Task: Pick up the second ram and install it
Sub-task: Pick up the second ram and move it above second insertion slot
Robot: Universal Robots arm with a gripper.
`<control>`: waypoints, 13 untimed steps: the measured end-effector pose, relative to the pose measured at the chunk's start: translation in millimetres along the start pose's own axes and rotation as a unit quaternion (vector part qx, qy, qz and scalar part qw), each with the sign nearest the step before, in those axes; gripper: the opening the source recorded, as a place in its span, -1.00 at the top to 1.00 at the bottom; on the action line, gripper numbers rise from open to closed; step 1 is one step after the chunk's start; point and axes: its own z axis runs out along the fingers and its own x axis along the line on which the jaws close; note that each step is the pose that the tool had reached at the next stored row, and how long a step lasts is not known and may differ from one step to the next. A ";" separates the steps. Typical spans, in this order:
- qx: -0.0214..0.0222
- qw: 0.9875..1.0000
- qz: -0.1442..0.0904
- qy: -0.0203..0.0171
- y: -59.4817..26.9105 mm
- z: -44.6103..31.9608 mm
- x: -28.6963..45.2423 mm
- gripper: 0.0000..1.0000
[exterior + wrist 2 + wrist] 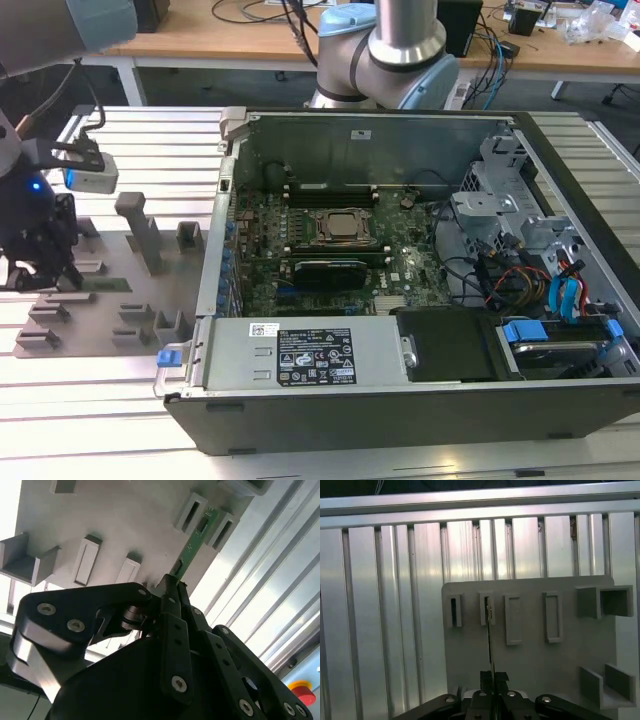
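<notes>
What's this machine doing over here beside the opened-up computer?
A robot arm is fetching a memory stick. Its gripper is closed on one end of the thin green second ram, which is held above a grey holder plate, its far end clear of the slotted blocks. The open computer case stands toward the exterior view's right with its motherboard exposed; the stick has not yet been carried there.

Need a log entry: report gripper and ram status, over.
Fingers shut on the second ram. Its far end is clear of the holder blocks on the grey plate. No obstruction seen.
</notes>
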 end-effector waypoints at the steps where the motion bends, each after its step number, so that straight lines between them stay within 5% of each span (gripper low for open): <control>1: 0.000 1.000 0.000 0.000 -0.1 -4.7 0.0 0.73; 6: 0.000 1.000 0.000 0.000 -0.4 -21.5 0.0 0.73; 11: 0.000 1.000 0.000 0.000 -0.9 -49.2 0.0 0.73; 13: 0.000 1.000 0.000 0.000 -1.0 -53.3 0.0 0.73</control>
